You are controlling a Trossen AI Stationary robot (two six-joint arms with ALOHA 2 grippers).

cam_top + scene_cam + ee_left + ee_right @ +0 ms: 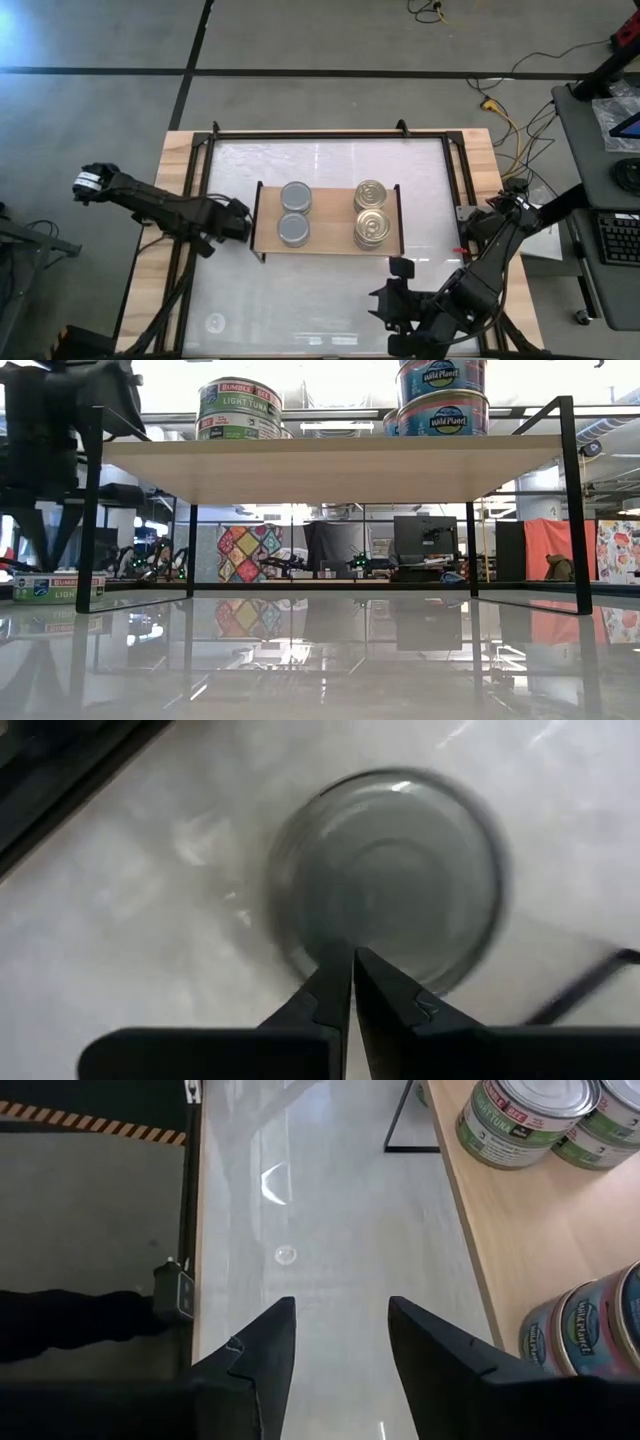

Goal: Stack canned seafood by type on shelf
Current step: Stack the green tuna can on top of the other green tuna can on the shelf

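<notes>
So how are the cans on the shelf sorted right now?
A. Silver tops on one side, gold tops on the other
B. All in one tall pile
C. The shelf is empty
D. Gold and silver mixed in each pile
A: seen from above, the silver cans sit at one end of the shelf, the gold cans at the other.
</notes>
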